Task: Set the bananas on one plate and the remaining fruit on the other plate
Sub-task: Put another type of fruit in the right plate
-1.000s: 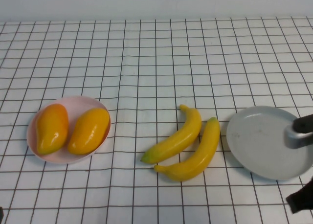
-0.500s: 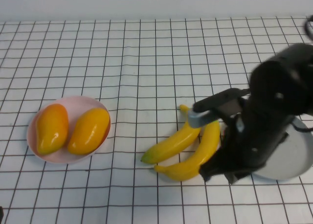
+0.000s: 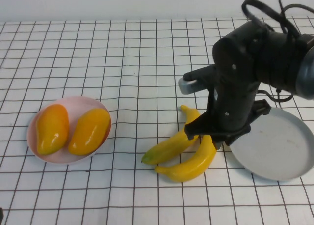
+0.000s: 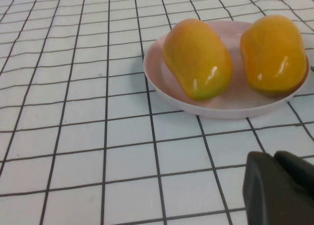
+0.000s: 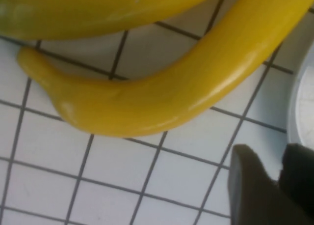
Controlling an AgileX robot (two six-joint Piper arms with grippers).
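Note:
Two yellow bananas (image 3: 174, 142) (image 3: 194, 163) lie side by side on the checked cloth, between the plates. My right arm hangs over their right ends, and the right gripper (image 5: 274, 154) hovers low beside the nearer banana (image 5: 162, 97), slightly open with nothing between its fingers. The grey-blue plate (image 3: 279, 146) sits bare just to the right. Two mangoes (image 3: 51, 128) (image 3: 89, 130) rest on the pink plate (image 3: 59, 158) at the left. My left gripper (image 4: 272, 156) is shut and hovers near the pink plate (image 4: 221, 107), apart from it.
A white cloth with a black grid (image 3: 137, 63) covers the whole table. The right arm's body and cables (image 3: 260, 53) stand over the area between the bananas and the grey-blue plate.
The right arm swung in from the right edge, across the grey-blue plate, and now hangs over the bananas' right ends. Its fingers have parted slightly. Fruit and plates have not moved.

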